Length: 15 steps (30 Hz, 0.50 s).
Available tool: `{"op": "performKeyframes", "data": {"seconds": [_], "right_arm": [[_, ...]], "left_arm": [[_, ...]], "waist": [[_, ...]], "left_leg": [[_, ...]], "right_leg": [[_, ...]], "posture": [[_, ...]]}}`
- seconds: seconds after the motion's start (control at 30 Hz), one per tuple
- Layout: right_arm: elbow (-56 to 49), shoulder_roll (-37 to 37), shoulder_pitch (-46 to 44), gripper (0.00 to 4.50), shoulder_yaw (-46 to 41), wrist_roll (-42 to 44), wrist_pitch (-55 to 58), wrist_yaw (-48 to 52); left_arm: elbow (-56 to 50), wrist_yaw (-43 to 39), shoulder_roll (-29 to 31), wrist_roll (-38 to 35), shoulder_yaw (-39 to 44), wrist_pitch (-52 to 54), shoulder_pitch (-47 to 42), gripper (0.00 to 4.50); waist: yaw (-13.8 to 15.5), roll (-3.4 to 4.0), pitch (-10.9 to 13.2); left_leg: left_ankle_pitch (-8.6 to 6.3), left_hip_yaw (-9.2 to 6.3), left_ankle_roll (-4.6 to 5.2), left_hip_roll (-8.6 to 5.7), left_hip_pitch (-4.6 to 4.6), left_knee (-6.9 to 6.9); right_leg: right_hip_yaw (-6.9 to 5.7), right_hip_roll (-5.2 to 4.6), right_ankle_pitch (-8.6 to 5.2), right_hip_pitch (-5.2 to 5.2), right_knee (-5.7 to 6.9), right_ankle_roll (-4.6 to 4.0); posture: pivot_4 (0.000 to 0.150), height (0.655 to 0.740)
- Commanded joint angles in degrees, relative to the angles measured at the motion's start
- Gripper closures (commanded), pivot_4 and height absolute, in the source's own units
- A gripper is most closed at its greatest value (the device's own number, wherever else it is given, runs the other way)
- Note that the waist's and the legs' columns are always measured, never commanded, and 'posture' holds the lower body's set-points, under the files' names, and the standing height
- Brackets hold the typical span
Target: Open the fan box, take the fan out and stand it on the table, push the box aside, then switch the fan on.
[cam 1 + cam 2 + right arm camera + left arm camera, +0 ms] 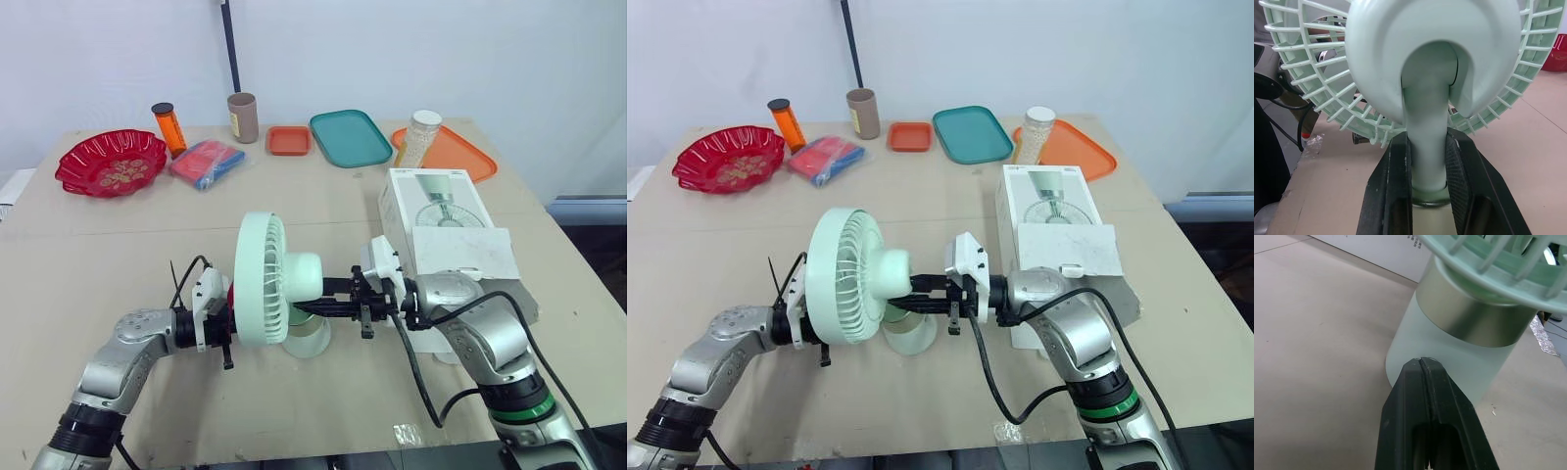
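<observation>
- The fan (265,279) stands upright on the table (88,255), near the front edge, just left of the box (446,220).
- The right gripper (1428,141) pinches its neck from the right, seen close in the right wrist view.
- The left wrist view adds the left gripper (1422,363), fingers pressed together, tip by the fan's base.

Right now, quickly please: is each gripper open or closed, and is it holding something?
Left gripper: closed, holding nothing, tip by the fan base.
Right gripper: closed on the fan's neck.
</observation>
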Motion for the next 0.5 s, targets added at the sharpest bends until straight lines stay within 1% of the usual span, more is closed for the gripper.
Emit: {"op": "performKeyframes", "data": {"seconds": [0.03, 0.5], "right_arm": [[-1.7, -0.1, 0.0, 4.06, 0.8, -0.2, -0.6, -0.2], [-1.6, -0.1, 0.3, 4.06, 1.6, -0.5, -1.3, -0.1]], "left_arm": [[-1.7, -1.1, 0.8, -0.6, 0.1, 0.3, -0.2, 4.48], [-1.3, -2.1, 0.0, 0.0, -1.9, 0.6, -1.3, 4.48]], "waist": [[0.0, 0.0, 0.0], [0.0, 0.0, 0.0]], "left_leg": [[0.0, 0.0, 0.0, 0.0, 0.01, 0.0], [-0.01, -0.01, 0.02, -0.01, 0.28, -0.01]], "right_leg": [[0.0, 0.0, 0.0, 0.01, 0.0, 0.0], [0.0, 0.0, 0.0, 0.3, -0.01, 0.0]], "posture": [[0.15, 0.74], [0.15, 0.74]]}}
